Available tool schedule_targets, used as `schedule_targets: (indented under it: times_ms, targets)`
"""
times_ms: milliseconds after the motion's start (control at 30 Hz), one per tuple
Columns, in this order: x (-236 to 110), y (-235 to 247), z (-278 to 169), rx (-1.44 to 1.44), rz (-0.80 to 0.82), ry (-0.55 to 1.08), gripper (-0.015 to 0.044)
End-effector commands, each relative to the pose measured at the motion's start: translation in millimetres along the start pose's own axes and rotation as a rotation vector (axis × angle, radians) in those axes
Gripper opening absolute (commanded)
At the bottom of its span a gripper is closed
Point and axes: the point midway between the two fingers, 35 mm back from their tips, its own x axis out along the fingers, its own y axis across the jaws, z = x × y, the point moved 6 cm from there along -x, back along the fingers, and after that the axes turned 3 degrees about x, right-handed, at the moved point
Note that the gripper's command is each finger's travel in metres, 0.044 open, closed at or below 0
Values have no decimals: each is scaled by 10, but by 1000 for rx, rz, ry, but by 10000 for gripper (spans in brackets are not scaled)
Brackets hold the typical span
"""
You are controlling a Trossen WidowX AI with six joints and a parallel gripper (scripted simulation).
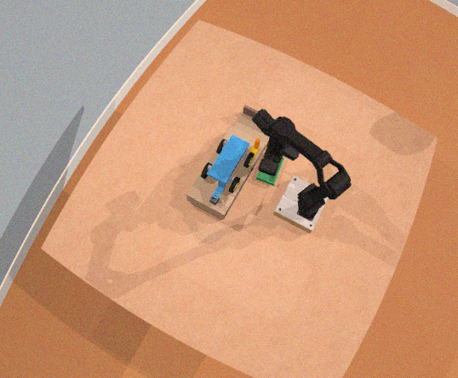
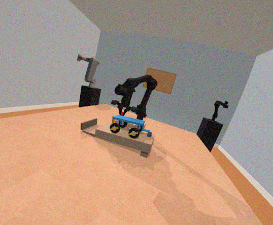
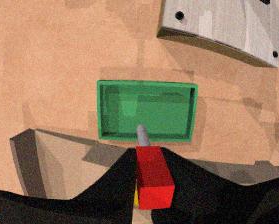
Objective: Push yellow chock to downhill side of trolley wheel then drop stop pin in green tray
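Note:
The blue trolley (image 1: 228,159) stands on the grey ramp, and it also shows in the exterior view (image 2: 128,121). The yellow chock with the orange handle (image 1: 254,148) sits against a wheel on the trolley's right side. My gripper (image 3: 146,154) is shut on the red-headed stop pin (image 3: 152,177), whose grey shaft points down at the green tray (image 3: 147,111). In the overhead view the gripper (image 1: 271,163) hangs over the green tray, beside the ramp. The pin is held above the tray, apart from it.
The arm's grey base plate (image 1: 300,203) lies right of the tray. A low grey wall (image 2: 89,124) stands at the ramp's downhill end. Two other robot arms on black pedestals (image 2: 89,95) (image 2: 209,132) stand far off.

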Motion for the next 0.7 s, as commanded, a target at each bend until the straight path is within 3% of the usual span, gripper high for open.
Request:
schedule_targets:
  times_ms: [0, 600, 667]
  targets:
    - [84, -25, 8, 1, 53, 0, 0]
    - [595, 153, 9, 3, 110, 6, 0]
    - [595, 149, 9, 3, 110, 6, 52]
